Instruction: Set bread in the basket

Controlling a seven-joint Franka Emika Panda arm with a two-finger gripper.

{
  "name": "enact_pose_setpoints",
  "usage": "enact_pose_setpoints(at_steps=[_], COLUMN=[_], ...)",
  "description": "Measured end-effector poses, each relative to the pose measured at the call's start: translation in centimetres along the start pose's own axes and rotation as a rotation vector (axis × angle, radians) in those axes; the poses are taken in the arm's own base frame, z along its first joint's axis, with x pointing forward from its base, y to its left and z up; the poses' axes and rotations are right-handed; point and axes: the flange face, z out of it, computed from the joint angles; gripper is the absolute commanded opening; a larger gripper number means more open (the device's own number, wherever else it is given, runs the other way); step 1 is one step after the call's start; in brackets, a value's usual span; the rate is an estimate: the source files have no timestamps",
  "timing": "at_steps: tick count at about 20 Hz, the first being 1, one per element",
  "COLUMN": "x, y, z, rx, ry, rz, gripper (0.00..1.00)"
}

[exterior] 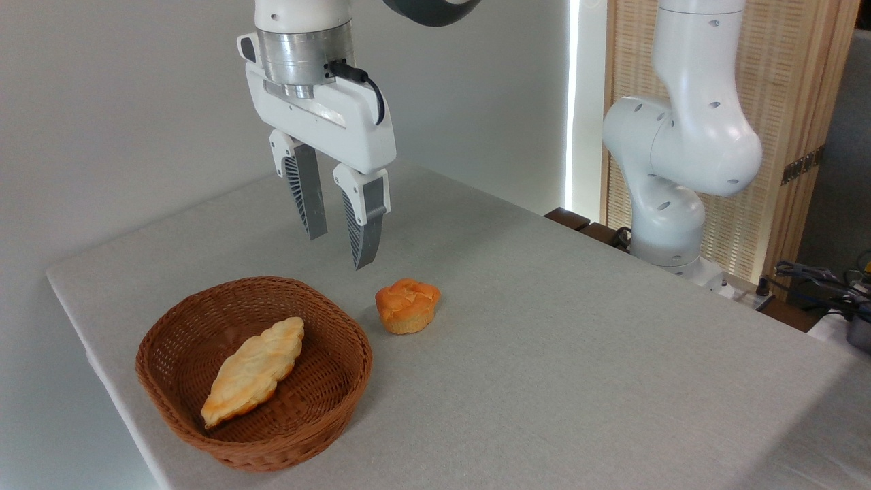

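The bread (407, 305), a small orange-golden muffin-shaped bun with a cracked top, sits on the grey table just right of the basket. The round brown wicker basket (178, 412) stands near the table's front left corner and holds a longer pale-yellow leaf-shaped pastry (254, 369). My gripper (339, 250) hangs in the air above and behind the basket's far rim, up and to the left of the bun. Its two grey fingers are spread apart with nothing between them.
The arm's white base and joints (680, 170) rise at the table's far right edge. Cables and dark equipment (827, 286) lie beyond that edge. The table's left edge (88, 340) runs close beside the basket.
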Motion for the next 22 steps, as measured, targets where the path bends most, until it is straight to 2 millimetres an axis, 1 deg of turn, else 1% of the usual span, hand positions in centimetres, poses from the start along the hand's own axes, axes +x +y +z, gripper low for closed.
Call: enact_pose_setpoints(at_steps=[17, 22], x=[0.26, 0.46], y=[0.37, 0.47], z=[-0.03, 0.28], rx=[-0.035, -0.038], ry=[0.024, 0.019], rz=[-0.008, -0.004], gripper=[1.00, 1.00])
